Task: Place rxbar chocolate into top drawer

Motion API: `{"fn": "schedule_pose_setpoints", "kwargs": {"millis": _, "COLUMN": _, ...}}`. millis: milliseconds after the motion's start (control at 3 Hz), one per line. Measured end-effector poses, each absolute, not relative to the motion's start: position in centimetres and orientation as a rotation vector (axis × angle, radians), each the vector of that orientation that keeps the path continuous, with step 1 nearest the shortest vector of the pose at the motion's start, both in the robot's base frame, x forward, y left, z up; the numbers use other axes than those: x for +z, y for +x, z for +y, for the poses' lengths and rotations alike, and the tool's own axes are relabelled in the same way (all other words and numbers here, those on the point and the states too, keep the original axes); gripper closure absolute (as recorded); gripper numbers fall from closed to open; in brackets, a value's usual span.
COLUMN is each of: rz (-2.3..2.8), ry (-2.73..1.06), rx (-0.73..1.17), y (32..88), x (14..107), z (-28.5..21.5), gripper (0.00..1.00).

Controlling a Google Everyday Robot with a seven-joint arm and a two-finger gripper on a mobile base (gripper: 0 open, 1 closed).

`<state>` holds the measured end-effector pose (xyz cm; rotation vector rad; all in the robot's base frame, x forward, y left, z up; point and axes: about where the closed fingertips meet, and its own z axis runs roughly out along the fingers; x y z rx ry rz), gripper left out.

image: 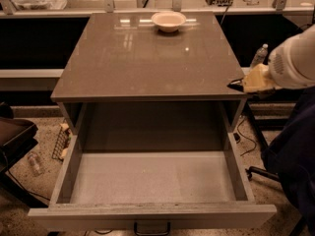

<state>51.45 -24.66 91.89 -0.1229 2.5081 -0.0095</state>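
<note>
The top drawer [239, 173] is pulled fully out below the brown tabletop [147, 58]; its grey floor is bare and its dark handle [151, 227] shows at the bottom edge. My gripper [241, 84] hangs at the tabletop's front right corner, a hand's width above it, under the white arm [293, 63]. A small dark flat sliver, the rxbar chocolate [234, 85], sticks out from between the pale fingers [255, 78], most of it hidden. The gripper is right of and above the drawer opening.
A white bowl [168, 21] stands at the back of the tabletop. A water bottle [259, 55] stands behind the arm. A dark chair [290, 156] fills the right side. A black object [15, 136] and a bottle [34, 163] lie on the floor at left.
</note>
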Motion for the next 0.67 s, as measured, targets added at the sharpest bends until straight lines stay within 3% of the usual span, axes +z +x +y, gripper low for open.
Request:
{"fn": "schedule_pose_setpoints", "kwargs": {"millis": 333, "rz": 2.519, "ry": -0.338, "rx": 0.108, "y": 48.1, "x": 90.1, "z": -22.0, "gripper": 1.0}}
{"fn": "schedule_pose_setpoints", "kwargs": {"millis": 667, "rz": 2.519, "ry": -0.478, "rx": 0.3, "y": 49.4, "x": 86.6, "z": -18.2, "gripper": 1.0}}
